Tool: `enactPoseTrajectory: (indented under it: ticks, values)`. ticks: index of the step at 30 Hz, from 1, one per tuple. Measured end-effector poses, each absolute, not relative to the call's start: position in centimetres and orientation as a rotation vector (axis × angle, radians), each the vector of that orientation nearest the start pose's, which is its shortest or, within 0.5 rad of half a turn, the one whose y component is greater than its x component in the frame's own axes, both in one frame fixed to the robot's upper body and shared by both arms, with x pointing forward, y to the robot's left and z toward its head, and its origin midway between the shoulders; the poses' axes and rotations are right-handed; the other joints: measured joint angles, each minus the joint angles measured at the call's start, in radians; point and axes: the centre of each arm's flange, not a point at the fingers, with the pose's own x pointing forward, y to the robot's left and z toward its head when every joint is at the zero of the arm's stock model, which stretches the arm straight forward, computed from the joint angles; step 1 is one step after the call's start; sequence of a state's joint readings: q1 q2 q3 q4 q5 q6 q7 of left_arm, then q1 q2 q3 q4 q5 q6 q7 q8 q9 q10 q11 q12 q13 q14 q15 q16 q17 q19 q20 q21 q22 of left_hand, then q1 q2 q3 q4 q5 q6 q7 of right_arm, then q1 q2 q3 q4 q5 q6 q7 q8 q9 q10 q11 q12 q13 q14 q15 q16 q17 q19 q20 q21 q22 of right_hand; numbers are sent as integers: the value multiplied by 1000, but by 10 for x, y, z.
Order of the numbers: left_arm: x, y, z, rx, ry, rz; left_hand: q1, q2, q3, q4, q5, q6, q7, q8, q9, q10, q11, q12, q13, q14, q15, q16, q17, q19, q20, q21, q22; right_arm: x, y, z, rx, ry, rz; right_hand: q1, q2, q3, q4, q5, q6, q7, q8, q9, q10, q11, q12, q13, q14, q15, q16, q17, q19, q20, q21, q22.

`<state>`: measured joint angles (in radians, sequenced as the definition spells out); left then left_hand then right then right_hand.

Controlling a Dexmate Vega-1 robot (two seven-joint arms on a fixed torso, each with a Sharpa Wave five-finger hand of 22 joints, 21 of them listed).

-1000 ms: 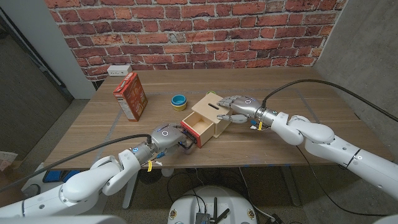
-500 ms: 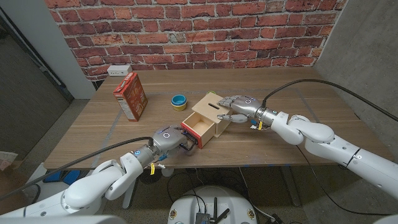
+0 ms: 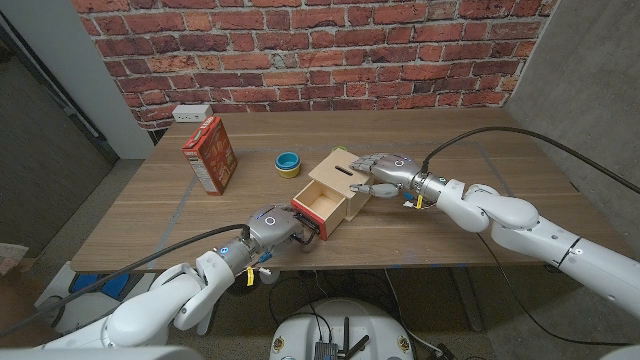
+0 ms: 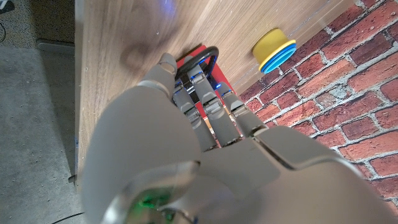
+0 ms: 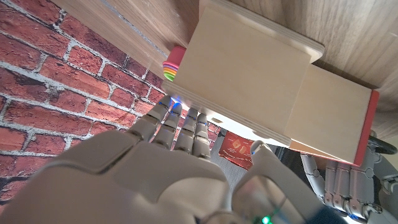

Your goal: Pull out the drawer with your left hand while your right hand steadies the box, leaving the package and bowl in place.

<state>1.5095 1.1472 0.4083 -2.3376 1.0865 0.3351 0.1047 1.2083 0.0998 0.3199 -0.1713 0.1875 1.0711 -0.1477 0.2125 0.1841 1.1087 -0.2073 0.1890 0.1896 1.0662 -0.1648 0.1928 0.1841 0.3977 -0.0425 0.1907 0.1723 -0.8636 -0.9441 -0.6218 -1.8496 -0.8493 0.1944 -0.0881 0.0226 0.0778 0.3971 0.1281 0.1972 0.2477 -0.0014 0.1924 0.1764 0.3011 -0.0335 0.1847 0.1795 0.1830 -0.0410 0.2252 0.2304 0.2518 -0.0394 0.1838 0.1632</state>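
At about ten o'clock on the tabletop [image 3: 150, 215], a red and orange package [image 3: 209, 152] standing upright, printing too small to read. Just right of it, near eleven o'clock, a small bowl [image 3: 288, 162], blue with a yellow lower part. At six o'clock, the left robot hand [image 3: 274, 224] with fingers [image 4: 186, 99] curled around the black loop handle [image 4: 205, 55] on the red front of the drawer [image 3: 314, 204]. Drawer pulled partway out of the pale wooden box [image 3: 345, 176] at the tabletop's centre, open inside showing bare wood. Dark slot in the box top. At two o'clock from the box, the right robot hand [image 3: 384, 169] resting open on its far end, fingers [image 5: 180, 127] laid over the top, thumb over the top too. Brick wall [image 3: 330, 45] behind, with a white socket plate [image 3: 192, 113] at the tabletop's far left edge.
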Motion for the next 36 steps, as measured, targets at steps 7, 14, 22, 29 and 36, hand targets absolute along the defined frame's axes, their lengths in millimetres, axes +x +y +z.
enactPoseTrajectory:
  ticks: [7, 14, 22, 29, 36]
  values:
    - [411, 198, -124, 1905, -781, -27, 0, 0, 0, 0, 0, 0, 0, 0, 1, 0, 0, 5, 1, 0, 0, 3, -3, 0, 0, 0, 0, 546, -185, -34, -1799, -985, 233, 0, 0, -4, 4, 0, 0, 0, 0, 0, 0, 0, -3, 0, 0, 0, -4, 0, 0, 0, 0, 0]
    - [407, 203, -125, 1912, -764, -26, 2, 2, 0, 0, 0, 0, 0, 0, 1, 0, 0, 8, 1, 0, 0, 3, -6, 0, 0, -1, -2, 546, -185, -34, -1799, -984, 235, 0, 0, -4, 4, 0, 0, 0, 0, 0, -2, 1, 1, 0, 0, 0, -5, 0, 0, 0, 0, 0]
    - [405, 208, -126, 1913, -752, -23, 3, 3, 0, 0, 0, 0, 0, 0, 1, 0, 0, 9, 1, 0, 0, 3, -5, 0, 0, -1, -2, 547, -183, -34, -1797, -978, 232, 0, 0, -4, 4, 0, 0, 0, 0, 0, -2, 1, 1, 2, 0, 0, -5, 0, 0, 0, 0, 0]
    - [404, 212, -126, 1915, -743, -20, 0, 6, 0, 0, 0, 0, 0, 0, 1, 0, 0, 9, 1, -1, -1, 2, -5, 0, 0, -2, -3, 547, -182, -34, -1797, -977, 229, 0, 0, -4, 4, 0, 0, 0, 0, 1, -2, 1, 1, 2, 0, 0, -5, 0, 0, 0, 0, 0]
    - [401, 214, -128, 1912, -731, -18, 1, 7, 0, 0, 0, 0, 0, 0, 1, 0, 0, 9, 1, 2, 2, 0, -4, 0, 0, -1, -2, 548, -181, -34, -1797, -974, 226, 0, 0, -4, 4, 0, 0, 0, 0, 1, -2, 2, 1, 0, 0, 0, -5, 0, 0, 0, 0, 0]
